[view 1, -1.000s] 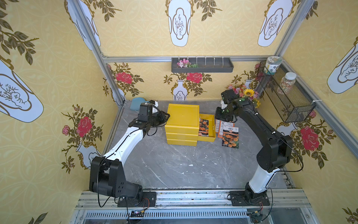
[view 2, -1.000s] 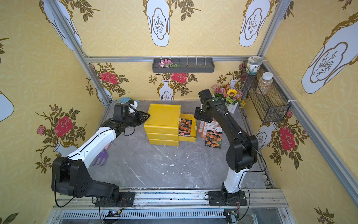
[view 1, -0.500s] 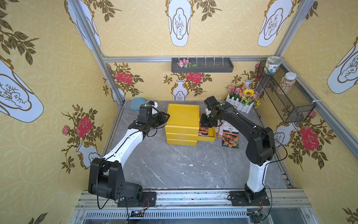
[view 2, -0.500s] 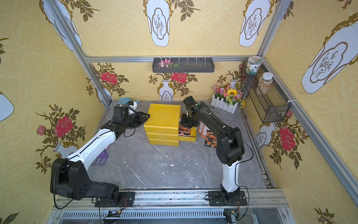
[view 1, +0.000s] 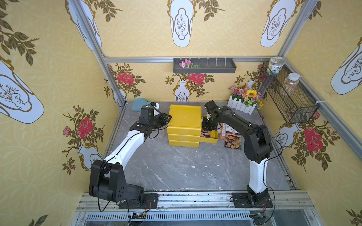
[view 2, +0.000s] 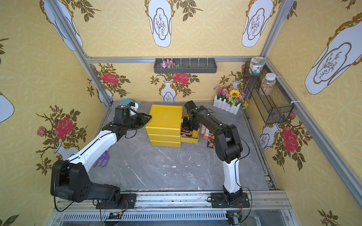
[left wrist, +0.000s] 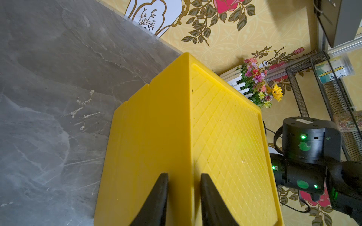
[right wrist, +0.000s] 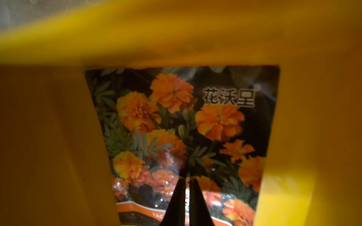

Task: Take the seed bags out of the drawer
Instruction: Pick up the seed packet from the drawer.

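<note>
Right wrist view: right jaws reach for the seed bag (right wrist: 176,121) lying in the open drawer (right wrist: 49,137); its glossy film may slip free, while left jaws stay part open at the chest's edge.

Seed bag (right wrist: 186,127) lower end cut off; drawer rim (right wrist: 137,39) blurred.

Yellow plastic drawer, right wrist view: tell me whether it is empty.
No, a glossy orange-flower seed bag lies in the drawer, not yet pinched by the right gripper.
</note>
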